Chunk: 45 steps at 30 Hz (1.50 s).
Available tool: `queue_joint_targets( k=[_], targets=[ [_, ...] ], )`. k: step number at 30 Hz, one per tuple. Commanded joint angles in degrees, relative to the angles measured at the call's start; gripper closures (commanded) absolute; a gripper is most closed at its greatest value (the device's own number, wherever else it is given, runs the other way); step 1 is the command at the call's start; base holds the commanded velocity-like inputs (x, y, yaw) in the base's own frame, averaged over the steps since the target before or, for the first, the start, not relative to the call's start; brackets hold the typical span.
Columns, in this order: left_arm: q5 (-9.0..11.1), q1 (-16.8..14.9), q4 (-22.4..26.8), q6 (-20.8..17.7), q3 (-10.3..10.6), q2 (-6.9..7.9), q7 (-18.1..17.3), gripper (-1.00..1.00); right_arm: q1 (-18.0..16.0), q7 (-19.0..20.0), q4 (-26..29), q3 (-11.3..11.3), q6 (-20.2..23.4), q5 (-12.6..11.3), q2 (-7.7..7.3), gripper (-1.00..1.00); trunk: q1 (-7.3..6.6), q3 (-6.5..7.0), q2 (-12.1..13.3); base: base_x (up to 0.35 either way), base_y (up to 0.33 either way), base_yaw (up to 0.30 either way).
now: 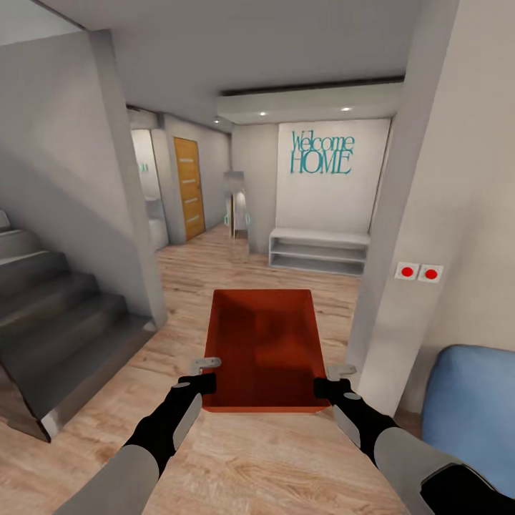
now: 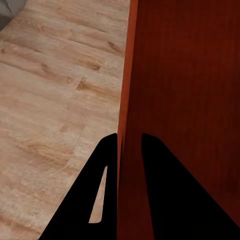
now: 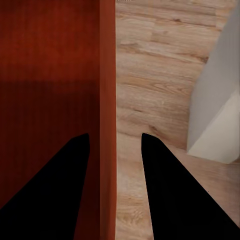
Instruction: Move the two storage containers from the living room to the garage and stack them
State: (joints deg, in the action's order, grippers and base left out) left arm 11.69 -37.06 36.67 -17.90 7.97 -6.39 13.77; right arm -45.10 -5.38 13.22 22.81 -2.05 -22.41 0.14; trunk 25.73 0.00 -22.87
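In hallway over light wood floor [image 1: 236, 458]: red-orange storage container [image 1: 263, 347] held out front, carried by both arms. Left end effector [image 1: 204, 375] clamped on left wall, right end effector [image 1: 332, 380] on right wall. Looks light, stiff, smooth-walled, likely slippery; grip rim edges evenly, keep level.

We see a red-orange container [image 1: 263, 343], pale wood-grain plank floor [image 1: 250, 458], teal wall lettering [image 1: 321, 153], a blue sofa [image 1: 472, 408]
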Motion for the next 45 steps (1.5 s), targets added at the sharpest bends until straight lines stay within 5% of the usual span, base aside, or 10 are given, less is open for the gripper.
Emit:
queue_joint_targets(
  k=[1, 45],
  targets=[
    [-1.05, -0.03, 0.24, -0.03, -2.29, 0.33, 0.91, 1.0, -0.01, 0.46, -0.03, -0.14, -0.15, -1.32, -0.04, 1.0, 0.06, -0.02, -0.04, 0.322, 0.0, 0.0],
    [-1.05, -0.03, 0.33, -0.03, -2.31, 0.65, 0.91, 1.0, -0.03, 0.46, -0.03, -0.14, -0.02, -1.32, 0.04, 1.0, 0.06, -0.02, -0.04, 0.322, 0.0, 0.0]
  ],
)
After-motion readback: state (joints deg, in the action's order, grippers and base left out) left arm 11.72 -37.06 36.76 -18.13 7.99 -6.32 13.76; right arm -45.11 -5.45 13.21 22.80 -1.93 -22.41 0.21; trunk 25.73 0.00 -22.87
